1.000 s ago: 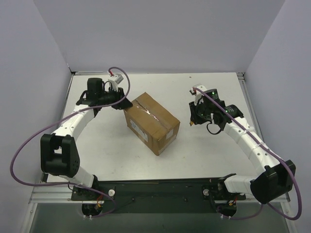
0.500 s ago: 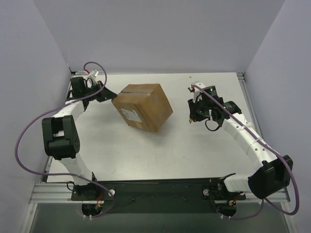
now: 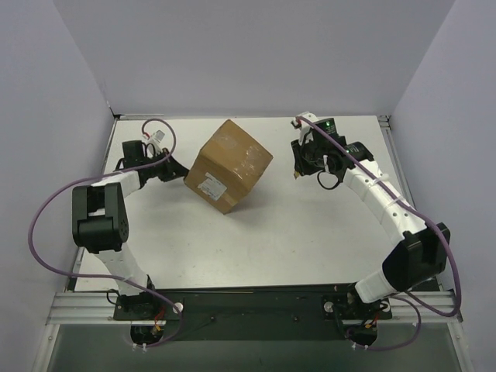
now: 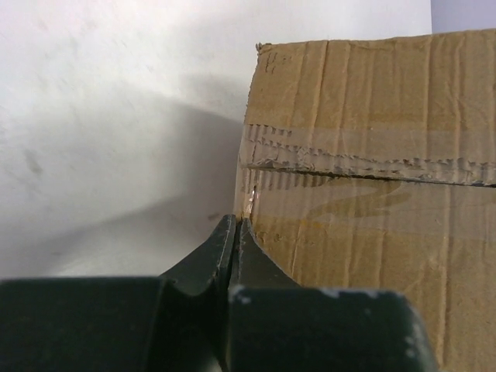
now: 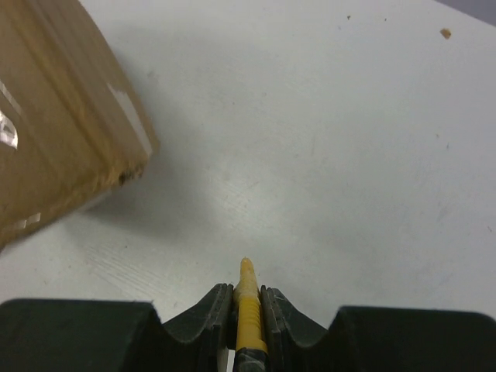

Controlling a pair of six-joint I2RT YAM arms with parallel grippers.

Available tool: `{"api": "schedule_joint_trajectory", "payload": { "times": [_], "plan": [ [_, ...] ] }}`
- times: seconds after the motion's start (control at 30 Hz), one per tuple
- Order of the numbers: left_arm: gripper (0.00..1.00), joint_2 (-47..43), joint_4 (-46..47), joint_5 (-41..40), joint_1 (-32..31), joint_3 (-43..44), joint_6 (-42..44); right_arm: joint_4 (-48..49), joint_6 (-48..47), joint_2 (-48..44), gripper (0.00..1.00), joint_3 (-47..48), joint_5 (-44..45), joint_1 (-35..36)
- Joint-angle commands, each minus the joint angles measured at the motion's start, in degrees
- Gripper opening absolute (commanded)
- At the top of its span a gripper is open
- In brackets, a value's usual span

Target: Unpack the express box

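1. Surface: a white table (image 3: 310, 232) enclosed by plain pale walls on three sides.
2. The express box (image 3: 229, 165) stands toward the rear centre of the table, between the two grippers, one corner turned toward the arm bases. A white label (image 3: 211, 185) shows on its near-left face.
3. A tape seam (image 4: 349, 151), ragged along its lower edge, runs across the cardboard face seen in the left wrist view.
4. Left gripper (image 4: 236, 226): fingers pressed together with nothing between them. The tips lie at the lower edge of the box's corner; contact cannot be confirmed.
5. Right gripper (image 5: 248, 291): clamped on a slim yellow utility knife (image 5: 249, 310), whose tip projects past the fingers. It sits just right of the box, clear of it.
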Motion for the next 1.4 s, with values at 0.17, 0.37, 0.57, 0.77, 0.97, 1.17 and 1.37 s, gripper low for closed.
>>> {"api": "schedule_joint_trajectory", "payload": {
  "times": [0.17,0.37,0.57,0.77,0.97,1.17,1.37],
  "plan": [
    [0.13,-11.4,6.4,12.5,-5.3,-12.7,0.3,0.4,0.3,6.3,0.0,9.7,4.7,-0.1],
    [0.47,-14.0,18.3,19.2,-5.3,-18.0,-5.1,-6.3,4.6,7.0,0.0,13.0,12.6,0.8],
    [0.48,-13.6,5.4,13.1,-4.8,-15.3,6.8,-6.5,3.8,2.6,0.0,4.9,16.8,0.8],
    [0.48,-10.9,-0.7,10.8,-5.4,-10.3,12.2,-4.4,2.4,4.5,0.0,5.9,16.9,3.7],
    [0.53,-15.7,-2.0,13.1,-10.0,-2.8,13.7,-4.4,3.9,5.6,0.0,11.1,18.4,-2.6],
    [0.55,-16.9,-6.4,13.6,-19.8,3.8,14.9,-4.5,4.2,2.4,0.0,9.2,17.9,-6.5],
    [0.57,-16.4,-7.5,8.7,-26.6,5.3,16.3,-4.4,4.4,-1.9,0.0,4.2,17.2,-8.3]
  ]
}}
